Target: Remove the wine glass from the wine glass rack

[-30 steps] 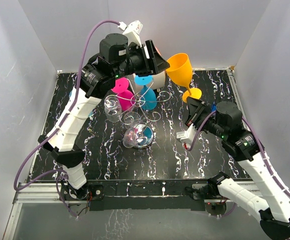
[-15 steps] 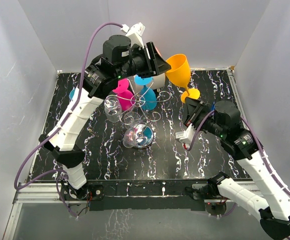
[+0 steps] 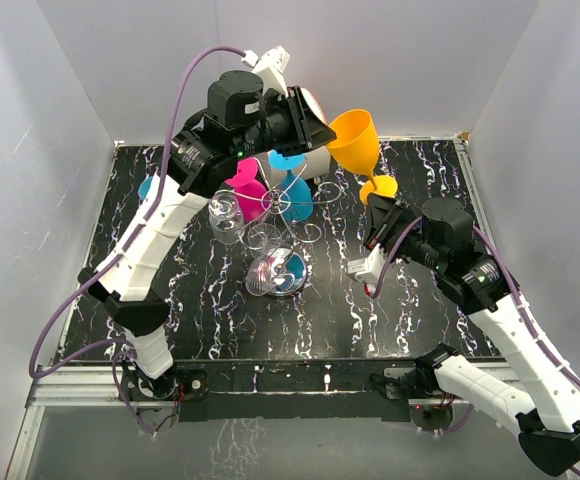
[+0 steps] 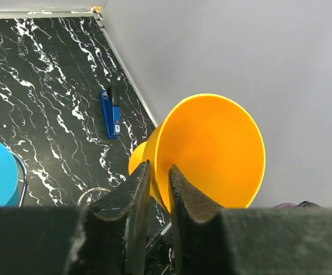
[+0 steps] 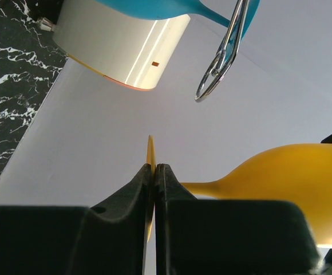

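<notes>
An orange wine glass (image 3: 355, 140) is held tilted in the air, to the right of the silver wire wine glass rack (image 3: 288, 200). My left gripper (image 3: 324, 131) is shut on the bowl's rim; in the left wrist view (image 4: 159, 172) the bowl wall (image 4: 212, 149) sits between the jaws. My right gripper (image 3: 378, 207) is shut on the glass's thin foot (image 5: 150, 150) from below, and the right wrist view (image 5: 154, 167) also shows the stem and bowl (image 5: 292, 180). A pink glass (image 3: 245, 185), a blue glass (image 3: 292, 192) and a clear glass (image 3: 226, 215) hang on the rack.
A white drum (image 3: 313, 158) stands behind the rack and fills the top of the right wrist view (image 5: 126, 46), beside a wire scroll (image 5: 218, 66). The rack's chrome base (image 3: 277, 272) sits mid-table. A small blue tool (image 4: 111, 112) lies by the back right wall.
Both grippers and the orange glass have barely moved. The right arm is about as far from the rack as before.
</notes>
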`<state>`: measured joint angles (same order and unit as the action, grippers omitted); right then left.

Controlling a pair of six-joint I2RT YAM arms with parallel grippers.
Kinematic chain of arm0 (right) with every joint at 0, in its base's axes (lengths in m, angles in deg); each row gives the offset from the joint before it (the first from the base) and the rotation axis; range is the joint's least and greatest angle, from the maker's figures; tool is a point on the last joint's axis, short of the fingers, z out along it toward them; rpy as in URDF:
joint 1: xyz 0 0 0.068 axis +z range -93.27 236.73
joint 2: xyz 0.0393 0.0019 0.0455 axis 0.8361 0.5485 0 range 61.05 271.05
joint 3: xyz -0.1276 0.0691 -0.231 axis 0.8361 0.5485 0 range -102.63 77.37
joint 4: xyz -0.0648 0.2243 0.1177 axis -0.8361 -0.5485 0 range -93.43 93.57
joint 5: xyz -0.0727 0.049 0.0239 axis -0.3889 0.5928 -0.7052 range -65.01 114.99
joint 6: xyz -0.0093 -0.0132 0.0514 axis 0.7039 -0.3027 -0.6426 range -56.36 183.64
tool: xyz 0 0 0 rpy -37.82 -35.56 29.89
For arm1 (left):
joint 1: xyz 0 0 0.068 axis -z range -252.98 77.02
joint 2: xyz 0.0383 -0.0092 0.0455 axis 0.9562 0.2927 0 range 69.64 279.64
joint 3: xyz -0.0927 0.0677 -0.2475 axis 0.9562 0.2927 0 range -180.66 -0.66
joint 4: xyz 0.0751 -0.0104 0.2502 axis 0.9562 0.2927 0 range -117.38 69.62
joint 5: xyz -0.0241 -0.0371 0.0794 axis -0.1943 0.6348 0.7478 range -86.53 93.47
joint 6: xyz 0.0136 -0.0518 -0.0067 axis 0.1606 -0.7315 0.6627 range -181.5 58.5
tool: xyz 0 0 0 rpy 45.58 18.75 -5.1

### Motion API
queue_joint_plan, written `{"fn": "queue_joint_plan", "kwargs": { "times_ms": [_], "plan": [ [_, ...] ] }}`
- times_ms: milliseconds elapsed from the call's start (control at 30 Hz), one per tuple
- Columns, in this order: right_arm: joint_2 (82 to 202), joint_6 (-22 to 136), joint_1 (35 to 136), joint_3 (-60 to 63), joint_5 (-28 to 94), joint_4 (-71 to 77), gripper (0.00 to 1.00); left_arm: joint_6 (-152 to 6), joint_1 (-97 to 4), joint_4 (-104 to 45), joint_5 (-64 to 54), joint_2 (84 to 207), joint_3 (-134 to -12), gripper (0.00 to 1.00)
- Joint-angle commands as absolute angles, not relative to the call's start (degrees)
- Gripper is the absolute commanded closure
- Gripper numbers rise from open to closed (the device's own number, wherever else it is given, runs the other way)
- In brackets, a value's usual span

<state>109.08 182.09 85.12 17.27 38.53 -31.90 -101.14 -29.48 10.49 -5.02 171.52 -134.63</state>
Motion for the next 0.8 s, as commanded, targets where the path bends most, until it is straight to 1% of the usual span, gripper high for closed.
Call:
{"fn": "queue_joint_plan", "kwargs": {
  "times_ms": [0,67,100,267,467,500,533,567,600,767],
  "plan": [
    [108.72,190.50,85.65,14.71,42.24,-26.63,0.94,-100.70,-28.68,10.17,-6.64,169.45,-134.17,0.88],
    [108.81,190.10,85.65,14.42,42.58,-26.89,0.90,-100.72,-28.68,9.87,-6.11,169.25,-134.17,0.98],
    [108.85,189.86,85.65,14.36,42.72,-26.98,0.88,-100.78,-28.68,9.73,-5.96,169.14,-134.17,1.00],
    [108.76,187.05,85.65,13.51,44.65,-26.97,0.74,-101.22,-28.68,7.63,-5.04,167.80,-133.08,1.00],
    [107.46,175.23,85.65,14.19,49.10,-24.23,0.55,-99.42,-28.71,2.30,1.55,162.62,-129.08,1.00],
    [107.19,172.37,85.65,14.44,49.68,-22.92,0.49,-98.93,-28.71,1.37,3.11,161.61,-128.49,1.00],
    [106.99,168.90,85.65,14.73,50.37,-21.76,0.22,-98.44,-28.73,0.54,4.88,160.61,-128.03,1.00],
    [106.75,166.40,85.65,14.93,50.70,-21.10,0.04,-97.99,-28.69,-0.62,7.09,159.74,-127.51,1.00],
    [106.44,164.56,85.65,15.15,50.97,-20.37,0.02,-97.44,-28.72,-1.52,8.48,158.88,-126.98,1.00],
    [105.04,151.50,85.65,17.20,52.28,-13.58,0.02,-94.54,-28.74,-4.63,16.21,155.49,-125.04,1.00]
  ]
}}
